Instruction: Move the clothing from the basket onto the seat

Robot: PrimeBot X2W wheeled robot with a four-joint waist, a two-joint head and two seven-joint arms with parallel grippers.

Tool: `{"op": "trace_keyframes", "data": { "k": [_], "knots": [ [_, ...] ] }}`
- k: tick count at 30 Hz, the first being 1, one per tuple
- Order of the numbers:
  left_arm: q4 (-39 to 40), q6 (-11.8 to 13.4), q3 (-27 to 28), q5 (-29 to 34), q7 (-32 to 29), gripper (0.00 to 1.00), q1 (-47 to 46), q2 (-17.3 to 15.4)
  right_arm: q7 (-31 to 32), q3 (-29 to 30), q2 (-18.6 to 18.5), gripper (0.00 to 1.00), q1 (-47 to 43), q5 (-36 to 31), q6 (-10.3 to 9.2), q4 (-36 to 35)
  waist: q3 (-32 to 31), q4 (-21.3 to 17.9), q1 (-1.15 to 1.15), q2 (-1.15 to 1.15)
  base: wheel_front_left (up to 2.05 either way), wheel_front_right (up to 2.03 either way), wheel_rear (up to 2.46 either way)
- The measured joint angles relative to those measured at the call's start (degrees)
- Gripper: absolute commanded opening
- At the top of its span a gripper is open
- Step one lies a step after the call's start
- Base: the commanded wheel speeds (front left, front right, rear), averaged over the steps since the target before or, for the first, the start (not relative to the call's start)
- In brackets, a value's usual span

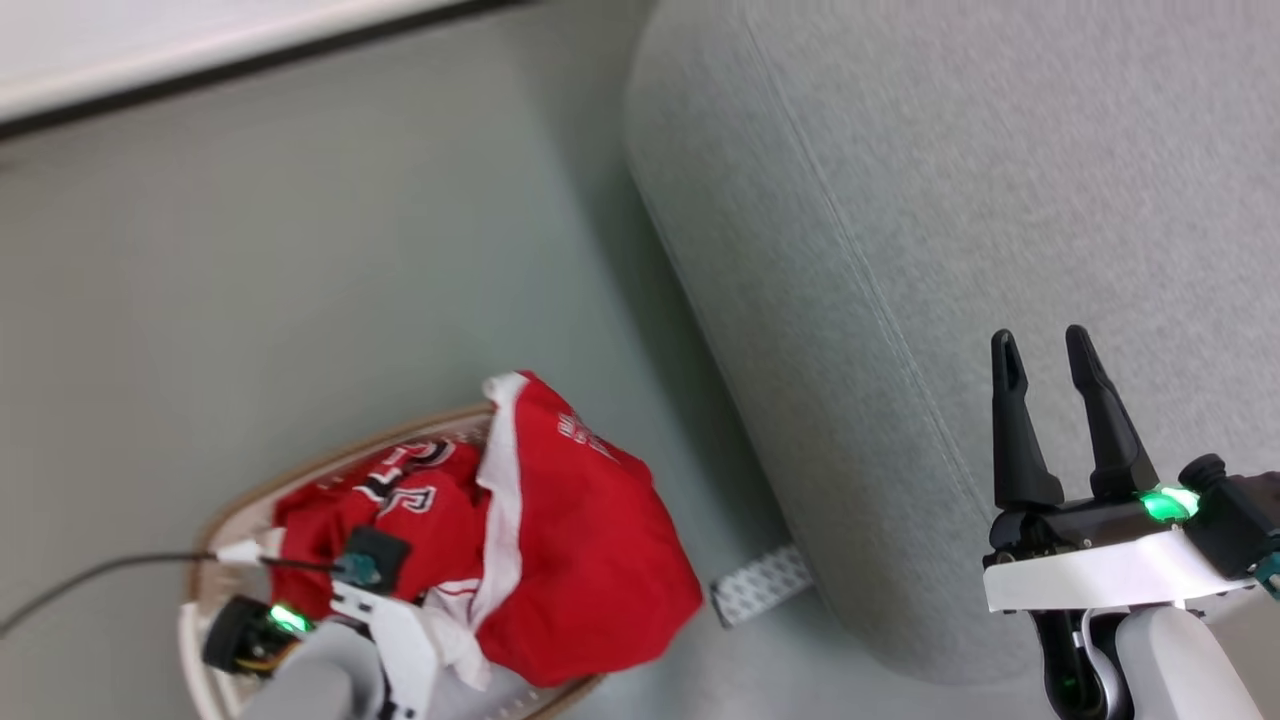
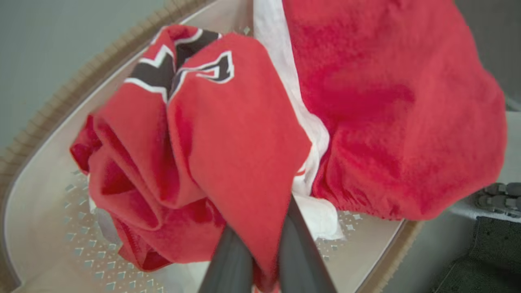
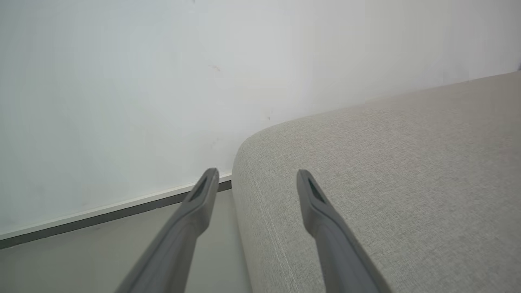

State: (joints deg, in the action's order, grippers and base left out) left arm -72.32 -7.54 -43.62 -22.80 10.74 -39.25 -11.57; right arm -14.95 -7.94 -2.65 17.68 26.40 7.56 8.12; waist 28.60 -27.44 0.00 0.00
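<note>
The clothing (image 1: 580,560) is a heap of red garments with white trim, lying in the white basket (image 1: 300,480) at the lower left. One larger piece hangs over the tan rim toward the seat (image 1: 950,200). In the left wrist view my left gripper (image 2: 264,256) is shut on a fold of the lettered red clothing (image 2: 244,134) above the perforated basket floor (image 2: 40,191). My right gripper (image 1: 1045,345) is open and holds nothing, hovering over the grey seat's near edge. The right wrist view shows the right gripper (image 3: 256,179) at the rounded corner of the seat (image 3: 386,183).
Grey floor separates the basket from the seat. A patterned grey-white strip (image 1: 765,585) lies on the floor at the seat's base. A dark cable (image 1: 100,575) runs to my left wrist. A white wall with a dark baseboard (image 1: 200,70) closes the far side.
</note>
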Motion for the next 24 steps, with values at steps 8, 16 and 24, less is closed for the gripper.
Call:
{"op": "trace_keyframes", "data": {
  "k": [8,16,24],
  "knots": [
    [3.93,0.00,-0.38,-5.27,3.57,0.00,3.37,2.55,0.00,1.38,0.07,1.00,-1.32,-2.97,0.00,2.12,-8.56,6.04,0.00,0.00,0.00,0.00,0.00],
    [10.07,0.00,0.79,-8.39,4.32,0.00,5.81,3.32,0.00,1.88,0.07,1.00,-3.41,-4.79,0.00,4.16,-16.35,13.01,0.00,0.00,0.00,0.00,0.00],
    [21.86,0.29,6.30,-6.95,4.38,0.00,9.40,2.01,0.00,1.75,0.07,1.00,-5.59,-5.23,0.00,5.02,-22.71,18.98,-0.01,0.00,0.00,0.00,0.00]
  ]
}}
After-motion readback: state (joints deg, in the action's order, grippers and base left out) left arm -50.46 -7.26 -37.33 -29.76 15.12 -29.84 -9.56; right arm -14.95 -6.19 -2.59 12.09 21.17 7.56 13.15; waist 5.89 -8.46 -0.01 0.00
